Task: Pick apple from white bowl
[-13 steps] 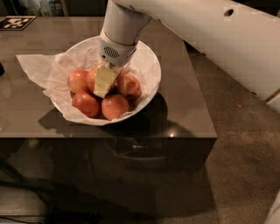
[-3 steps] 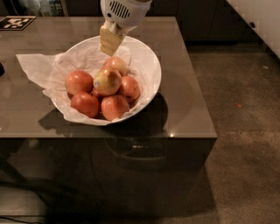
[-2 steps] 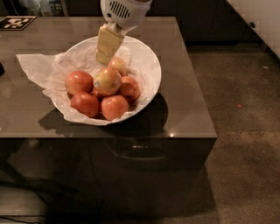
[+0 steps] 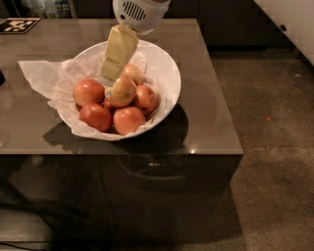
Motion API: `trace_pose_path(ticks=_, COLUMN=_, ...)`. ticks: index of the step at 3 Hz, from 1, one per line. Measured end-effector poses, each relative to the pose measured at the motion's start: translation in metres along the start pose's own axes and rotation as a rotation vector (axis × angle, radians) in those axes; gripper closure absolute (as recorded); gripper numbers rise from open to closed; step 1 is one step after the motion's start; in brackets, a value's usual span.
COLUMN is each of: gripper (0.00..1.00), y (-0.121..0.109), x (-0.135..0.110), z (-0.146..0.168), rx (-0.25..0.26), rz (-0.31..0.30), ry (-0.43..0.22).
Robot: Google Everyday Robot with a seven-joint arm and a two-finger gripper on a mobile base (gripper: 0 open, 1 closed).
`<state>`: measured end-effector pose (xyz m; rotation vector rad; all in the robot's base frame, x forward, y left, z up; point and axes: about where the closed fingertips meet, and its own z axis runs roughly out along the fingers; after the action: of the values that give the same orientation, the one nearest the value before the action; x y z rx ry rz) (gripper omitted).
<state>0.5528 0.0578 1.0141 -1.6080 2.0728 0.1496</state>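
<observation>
The apple [image 4: 121, 91], pale yellow-green with a blush, lies on top of the pile in the middle of the white bowl [image 4: 170, 81]. The bowl is lined with crumpled white tissue paper [image 4: 41, 73] and stands on a dark table. Several redder apples lie around the yellow one, such as one at the left [image 4: 89, 91] and one at the front [image 4: 128, 120]. My gripper [image 4: 112, 74] comes down from the top of the view on its white wrist [image 4: 137, 12]. Its yellowish tip hangs just above and a little behind the apple, not holding it.
The dark glossy table [image 4: 206, 117] has its front edge just below the bowl and its right edge near the bowl's right side. A black-and-white marker tag [image 4: 18, 24] lies at the table's far left. Bare floor [image 4: 274, 147] lies to the right.
The gripper was down on the apple earlier, then rose without it. Over the last second its fingers have opened while the wrist stayed almost still. The middle apple has shifted a little to the right since the gripper was down on it.
</observation>
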Motion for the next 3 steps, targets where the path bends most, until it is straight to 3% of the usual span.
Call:
trace_pose_path(ticks=2, gripper=0.00, y=0.000, x=0.007, z=0.025, rx=0.023, rz=0.064, ry=0.077)
trace_pose_path(ticks=3, gripper=0.00, y=0.009, x=0.014, z=0.046, rx=-0.001, rz=0.094, ry=0.120)
